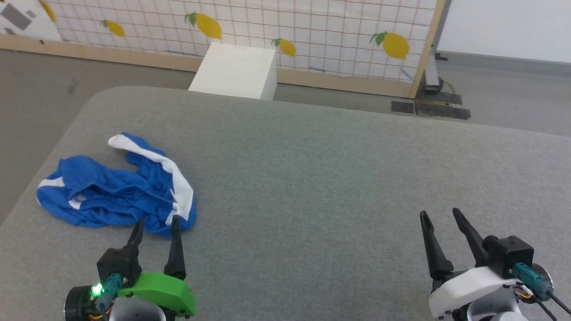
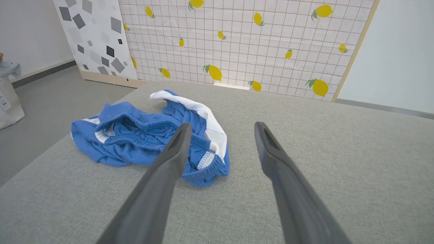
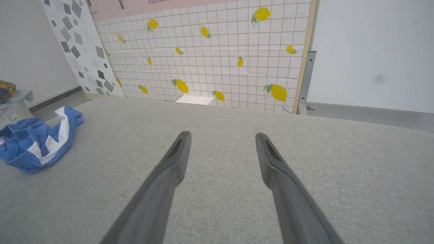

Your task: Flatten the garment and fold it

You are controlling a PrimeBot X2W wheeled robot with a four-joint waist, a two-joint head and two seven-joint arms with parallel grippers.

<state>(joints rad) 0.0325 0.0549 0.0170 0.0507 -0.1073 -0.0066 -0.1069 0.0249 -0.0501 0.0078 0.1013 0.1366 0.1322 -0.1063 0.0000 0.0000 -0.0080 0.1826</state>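
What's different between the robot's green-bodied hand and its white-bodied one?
The left gripper has a green casing, the right gripper a white one. The left gripper's fingers point at the crumpled royal-blue shorts nearby; the right gripper's sit over bare grey cushion, far from them. Both have two long dark fingers, spread open, holding nothing.

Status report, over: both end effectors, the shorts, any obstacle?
Left end effector open, empty, by shorts. Right end effector open, empty, far off. Shorts crumpled, unfolded. Nothing blocking.
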